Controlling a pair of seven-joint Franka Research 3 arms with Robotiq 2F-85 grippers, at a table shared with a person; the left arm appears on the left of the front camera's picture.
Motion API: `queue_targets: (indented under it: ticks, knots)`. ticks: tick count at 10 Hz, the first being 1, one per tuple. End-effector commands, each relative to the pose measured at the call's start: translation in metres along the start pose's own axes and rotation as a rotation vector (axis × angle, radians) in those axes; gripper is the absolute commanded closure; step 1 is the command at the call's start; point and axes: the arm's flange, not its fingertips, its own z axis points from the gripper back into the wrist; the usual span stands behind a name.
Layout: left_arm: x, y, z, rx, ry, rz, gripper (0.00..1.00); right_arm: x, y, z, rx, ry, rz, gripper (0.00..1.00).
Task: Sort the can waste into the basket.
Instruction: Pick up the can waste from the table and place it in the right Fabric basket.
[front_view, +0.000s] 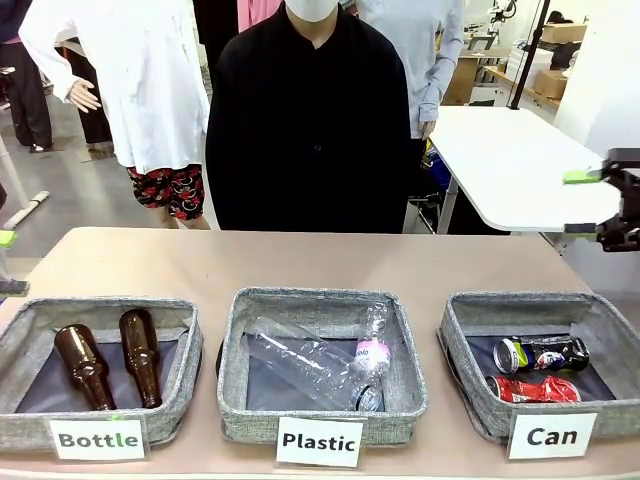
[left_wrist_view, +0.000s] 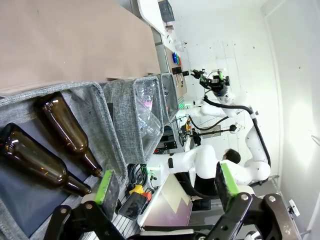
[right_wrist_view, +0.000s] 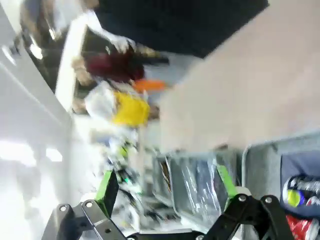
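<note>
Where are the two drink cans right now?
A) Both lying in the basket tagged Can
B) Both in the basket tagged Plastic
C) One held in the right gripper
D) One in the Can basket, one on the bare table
A: the red can and the dark can both lie inside the basket tagged Can, while the right gripper is open and empty above it.

The open left hand (left_wrist_view: 165, 187) hangs beside 2 brown bottles (left_wrist_view: 50, 145).
</note>
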Motion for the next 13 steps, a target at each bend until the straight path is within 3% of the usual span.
queue_targets:
  ticks: [1, 13]
  knots:
    - [0.0001, -0.0029, 0.0017, -0.009, 0.003, -0.001, 0.0, -0.0189, 0.0307, -0.0161, -0.084, 0.121, 0.103, 0.0]
    - [0.0001, -0.0029, 0.0017, -0.009, 0.003, -0.001, 0.0, -0.0189, 0.0307, -0.0161, -0.084, 0.121, 0.103, 0.0]
